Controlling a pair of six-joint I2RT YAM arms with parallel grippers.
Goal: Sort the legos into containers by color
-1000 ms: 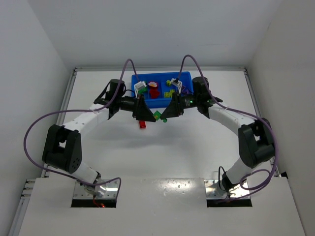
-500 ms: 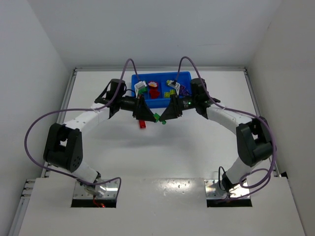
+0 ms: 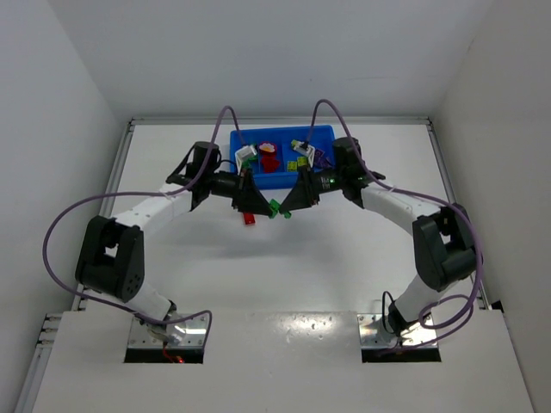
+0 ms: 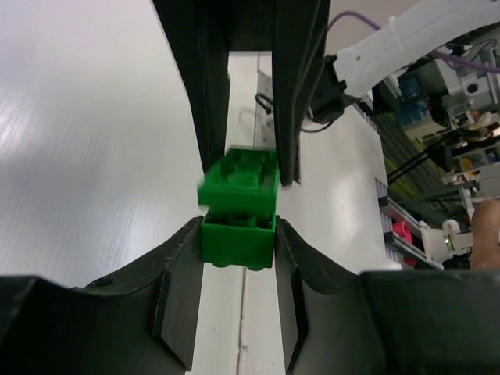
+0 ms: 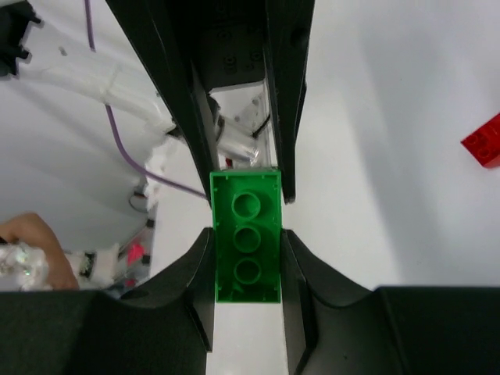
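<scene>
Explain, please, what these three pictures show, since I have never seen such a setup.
These are two robot arms bolted to the near edge of a white table. The wide picture looks down from above and behind: left arm on the left, right arm on the right. The other two come from a camera on each wrist, looking along that arm's own claw. On the table lie a blue tray with some toy bricks in its compartments and one loose red brick. The left claw and right claw meet just in front of the tray, each clamped on one end of the same green brick clump.
</scene>
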